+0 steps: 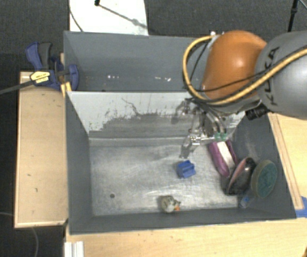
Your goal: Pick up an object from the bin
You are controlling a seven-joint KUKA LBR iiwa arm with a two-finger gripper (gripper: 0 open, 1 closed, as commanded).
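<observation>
My gripper [187, 148] hangs low over the middle of the bin, right of centre, under the arm's orange cover. A small blue block [185, 169] lies on the bin floor just below it, a short gap apart. To the gripper's right a purple and white tube-like thing [221, 156] lies along the right slope, its upper end close to the gripper's metal body. Nothing shows held in the gripper.
Against the right wall lean a dark round thing [241, 176] and a teal disc [264, 177], with a tiny blue piece [244, 201] below them. A small grey and orange lump [169, 203] lies at the front edge of the floor.
</observation>
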